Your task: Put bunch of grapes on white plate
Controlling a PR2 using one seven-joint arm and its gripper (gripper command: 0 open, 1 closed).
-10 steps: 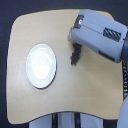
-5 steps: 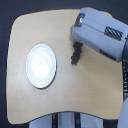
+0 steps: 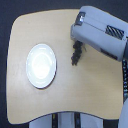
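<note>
The bunch of grapes (image 3: 75, 57) is a dark elongated cluster on the tan table, right of centre in the exterior view. Its upper end runs under the grey arm. My gripper (image 3: 80, 46) is directly over that end, mostly covered by the arm's housing. Its dark fingers blend into the grapes, so the jaws' state does not show. The white plate (image 3: 41, 65) lies on the table toward the exterior view's left, about a plate's width from the grapes, with nothing on it.
The tan table (image 3: 95, 95) has rounded corners, and its edges lie close to the frame's borders. The bulky grey arm (image 3: 102, 32) reaches in from the upper right and covers that corner. A dark cable or post (image 3: 125, 85) runs down the right edge.
</note>
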